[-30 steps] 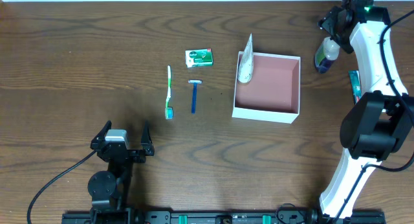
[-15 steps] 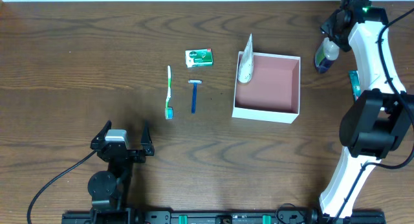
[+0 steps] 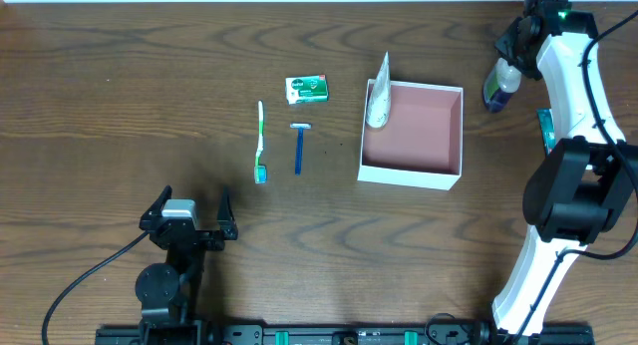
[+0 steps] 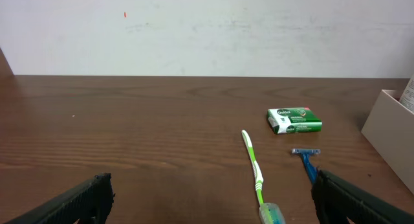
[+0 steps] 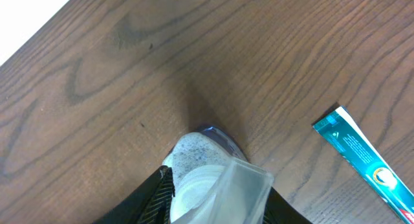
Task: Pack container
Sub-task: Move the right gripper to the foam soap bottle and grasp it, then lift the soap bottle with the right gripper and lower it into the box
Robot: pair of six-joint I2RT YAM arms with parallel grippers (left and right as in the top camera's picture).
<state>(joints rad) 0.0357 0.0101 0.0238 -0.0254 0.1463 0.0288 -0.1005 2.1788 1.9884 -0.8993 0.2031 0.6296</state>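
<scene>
Far right of the container (image 3: 409, 173), the right gripper (image 5: 217, 201) straddles a bottle (image 3: 500, 86), though I cannot tell if it grips; the left gripper (image 4: 213, 198) gapes wide.

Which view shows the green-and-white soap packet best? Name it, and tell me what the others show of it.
Left wrist: the soap packet appears near and large, its top and front side both visible. Overhead shows it small, top face only, left of the container. Right wrist does not show it.

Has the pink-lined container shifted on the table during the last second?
No. The container sits at the same spot right of the soap packet in the overhead view.
</scene>
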